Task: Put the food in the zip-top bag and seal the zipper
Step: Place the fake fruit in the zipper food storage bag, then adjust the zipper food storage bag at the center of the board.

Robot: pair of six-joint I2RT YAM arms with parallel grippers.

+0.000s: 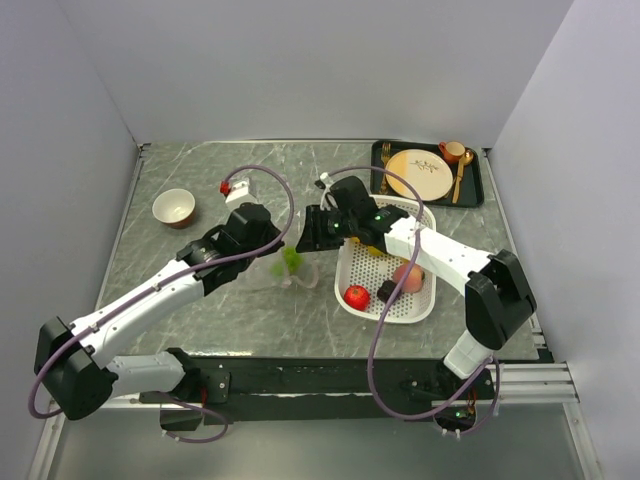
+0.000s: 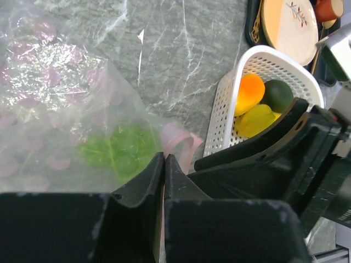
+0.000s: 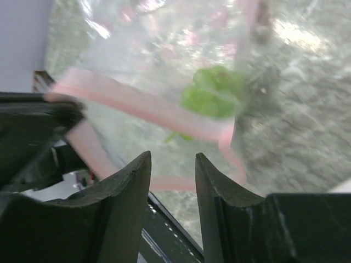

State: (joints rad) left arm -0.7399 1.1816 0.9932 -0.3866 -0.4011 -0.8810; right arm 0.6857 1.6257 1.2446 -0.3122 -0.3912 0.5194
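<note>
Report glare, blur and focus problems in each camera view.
Top external: sharp and evenly lit, only soft shadows. Left wrist: glare glints across the clear crinkly plastic bag, hazing the green toy grapes inside. Right wrist: bag and table blurred; the pale pink zipper strip smears.

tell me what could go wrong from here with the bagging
1. The left end effector is shut on only a thin bit of the zip-top bag near the zipper; the film could slip out and the mouth collapse.
2. The open right end effector sits right at the zipper and could snag it, spilling the grapes.
3. Both end effectors crowd the bag beside the basket, so they might collide.
</note>
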